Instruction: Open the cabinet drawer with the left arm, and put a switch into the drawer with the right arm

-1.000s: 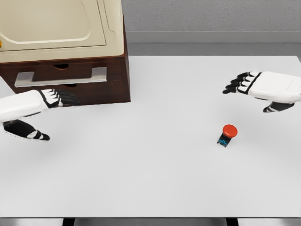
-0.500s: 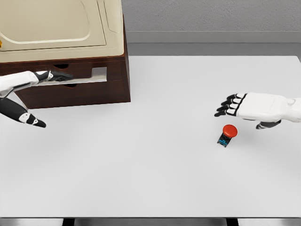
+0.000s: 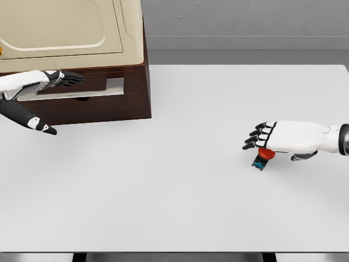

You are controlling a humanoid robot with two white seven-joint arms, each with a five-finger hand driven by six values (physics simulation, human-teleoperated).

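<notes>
The switch (image 3: 263, 157), a small black block with a red round button, lies on the white table (image 3: 180, 180) at the right. My right hand (image 3: 271, 137) hovers just above it, palm down, fingers stretched left, partly covering the button and holding nothing. A dark wooden cabinet (image 3: 112, 101) with a cream top stands at the far left. Its upper drawer has a silver handle (image 3: 82, 90). My left hand (image 3: 52, 79) lies flat over that drawer front, fingers straight above the handle, thumb hanging below. The drawer looks closed.
A lower drawer front (image 3: 92, 109) sits under the handle. The table's far edge meets a grey wall (image 3: 245, 22). The cabinet's cream top (image 3: 71, 33) sits above the drawers.
My left hand rose from the table to the upper drawer front and edged up over the handle. The right hand came down and to the left until it hung over the switch.
</notes>
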